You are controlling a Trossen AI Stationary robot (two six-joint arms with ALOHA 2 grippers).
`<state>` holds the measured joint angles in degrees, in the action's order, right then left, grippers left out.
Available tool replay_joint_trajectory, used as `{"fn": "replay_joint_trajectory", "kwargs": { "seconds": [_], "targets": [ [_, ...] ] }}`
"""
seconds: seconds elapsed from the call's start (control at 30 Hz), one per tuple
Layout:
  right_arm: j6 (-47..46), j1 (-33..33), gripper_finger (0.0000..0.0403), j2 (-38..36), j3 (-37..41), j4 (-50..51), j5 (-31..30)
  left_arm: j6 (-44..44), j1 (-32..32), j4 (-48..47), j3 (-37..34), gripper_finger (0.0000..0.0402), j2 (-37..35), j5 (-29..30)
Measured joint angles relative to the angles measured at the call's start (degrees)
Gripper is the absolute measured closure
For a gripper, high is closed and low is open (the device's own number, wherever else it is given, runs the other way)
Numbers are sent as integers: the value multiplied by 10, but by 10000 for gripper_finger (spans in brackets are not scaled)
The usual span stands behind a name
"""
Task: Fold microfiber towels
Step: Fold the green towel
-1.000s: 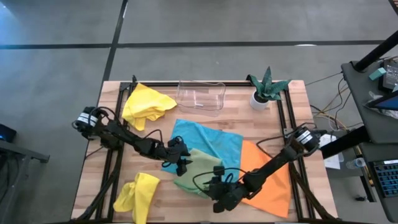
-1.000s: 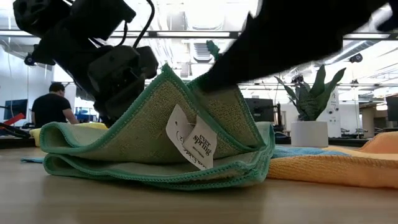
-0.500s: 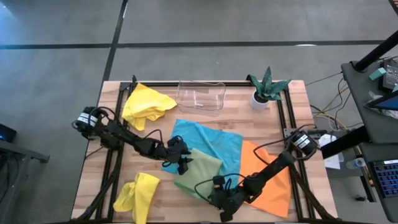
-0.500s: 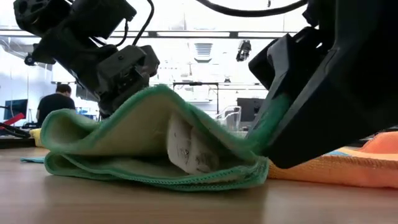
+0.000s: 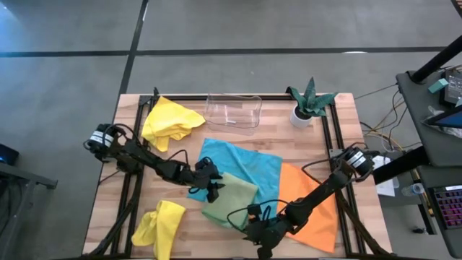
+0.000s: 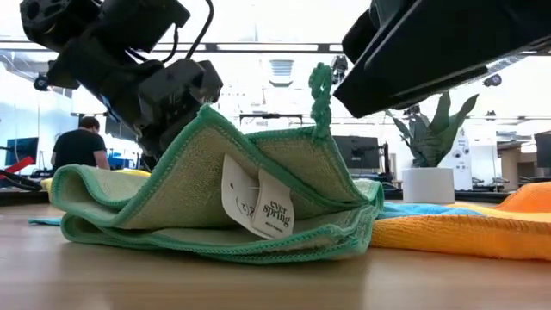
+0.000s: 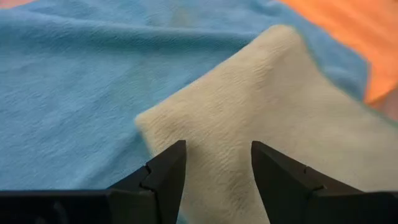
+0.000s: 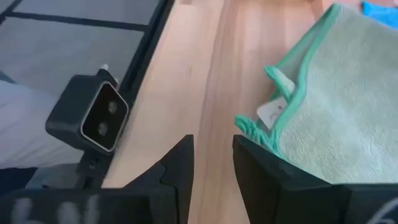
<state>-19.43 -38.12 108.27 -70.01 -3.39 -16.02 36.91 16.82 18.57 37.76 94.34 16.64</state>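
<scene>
Where folded, sage green towel [image 6: 207, 202], teal-edged, tagged

Even overhead light is falling on the pale wooden slatted table [image 5: 238, 155] in the high view, leaving only faint soft shadows beneath the dark arms. In the low view, bright ceiling strip lights [image 6: 258, 47] are blowing out the upper part of the frame, silhouetting the dark arm parts at upper left and upper right, while the background room is sitting slightly out of focus. The folded sage green microfiber towel [image 6: 207, 185] is showing sharply there. Both wrist views are looking soft, with near dark fingers [image 7: 163, 180] blurring at the bottom.
</scene>
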Motion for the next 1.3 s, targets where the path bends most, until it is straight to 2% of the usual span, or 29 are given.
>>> {"fn": "replay_joint_trajectory", "kwargs": {
  "seconds": [0.1, 0.43, 0.73, 1.0, 1.3],
  "targets": [
    [8, -5, 300, 7, 0, -10, -14, -2, 0, 9, 5, 235, -6, -17],
    [113, -48, 301, 28, -19, -13, -140, -19, 6, 9, 29, 235, -11, -38],
    [141, -55, 307, 44, -52, -14, -141, -47, 32, 9, 49, 235, -12, -87],
    [178, -55, 307, 88, -111, 10, -143, -47, 42, 1, 47, 235, -11, -90],
    [185, -44, 311, 118, -160, 58, -171, -47, 42, 3, 45, 235, -7, -90]
  ]
}}
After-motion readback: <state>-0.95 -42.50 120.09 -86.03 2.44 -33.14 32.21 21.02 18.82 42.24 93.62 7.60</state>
